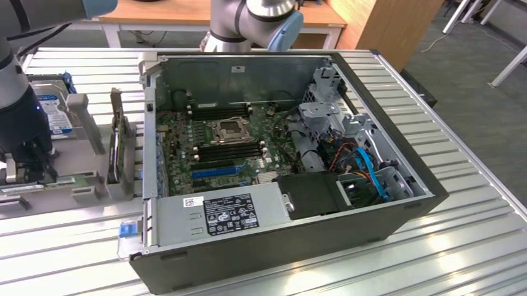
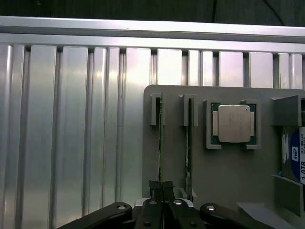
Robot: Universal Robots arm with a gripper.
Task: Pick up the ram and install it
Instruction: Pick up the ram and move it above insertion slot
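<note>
**End effector pinched on the ram in its slot**

The ram, a long, thin green circuit-board stick, stands on edge in a slot of a flat grey plastic holder at the exterior view's left. Just beside it, in a parallel slot, stands a second green stick, making two sticks in all. Further along the holder sit one square silver-topped processor in a cradle and one boxy silver hard drive with a blue-and-white label. One broader green expansion card stands upright between the holder and the open dark computer case, whose green motherboard lies exposed. Everything rests on the ribbed aluminium bench. The black end effector sits low over the holder. Its two fingers are drawn together on the ram's upper edge, with the stick running in line between them. The second stick is apart from them.
</note>
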